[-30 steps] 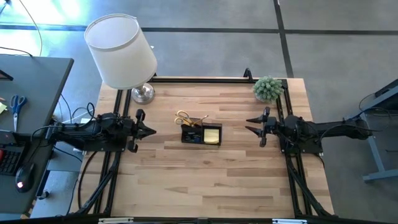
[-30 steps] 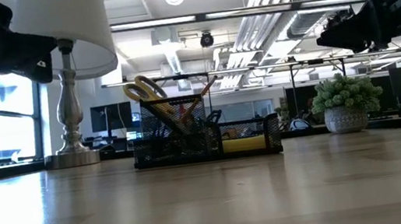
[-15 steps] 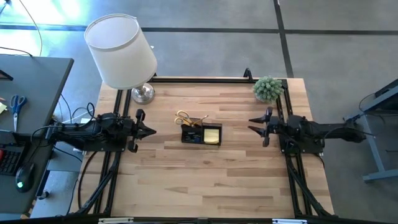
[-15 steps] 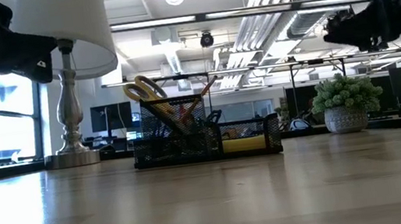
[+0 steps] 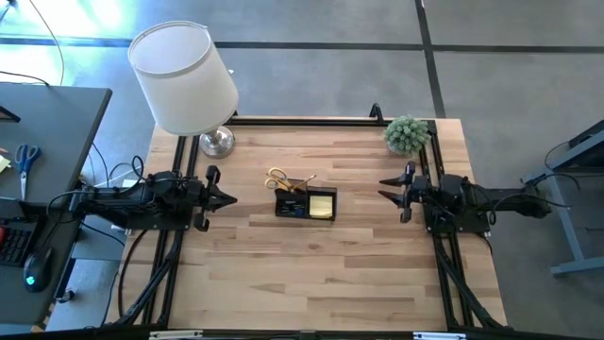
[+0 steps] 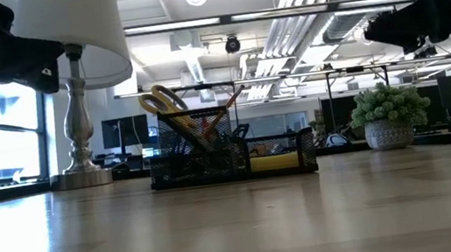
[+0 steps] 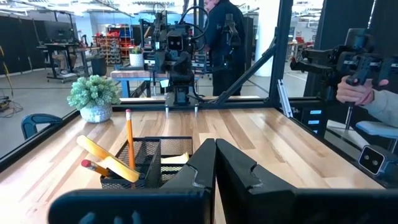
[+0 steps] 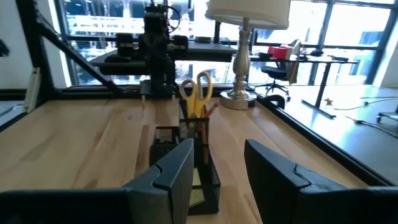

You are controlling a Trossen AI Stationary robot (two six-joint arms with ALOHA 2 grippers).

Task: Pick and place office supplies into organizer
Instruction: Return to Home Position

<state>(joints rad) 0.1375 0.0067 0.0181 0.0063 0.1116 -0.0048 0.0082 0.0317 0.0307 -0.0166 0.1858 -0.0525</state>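
The black mesh organizer (image 5: 305, 204) stands at the table's middle, its base on the wood. Yellow-handled scissors (image 5: 277, 178) and pencils (image 7: 129, 134) stick up out of its far-left compartment, handles up. A yellow sticky-note pad (image 5: 323, 205) lies in its right part. My left gripper (image 5: 229, 198) hovers level to the organizer's left, shut and holding nothing. My right gripper (image 5: 381, 189) hovers level to its right, open, with nothing between its fingers. In the right wrist view the organizer (image 8: 186, 162) shows beyond the open fingers.
A white-shaded lamp (image 5: 184, 76) stands at the far left corner and a small potted plant (image 5: 406, 134) at the far right. A side desk with blue-handled scissors (image 5: 26, 156) lies left of the table. A person's hand (image 7: 357, 93) shows beyond the table.
My right arm has folded back a little toward the table's right edge, and its gripper stays open. The organizer and its contents have not moved.
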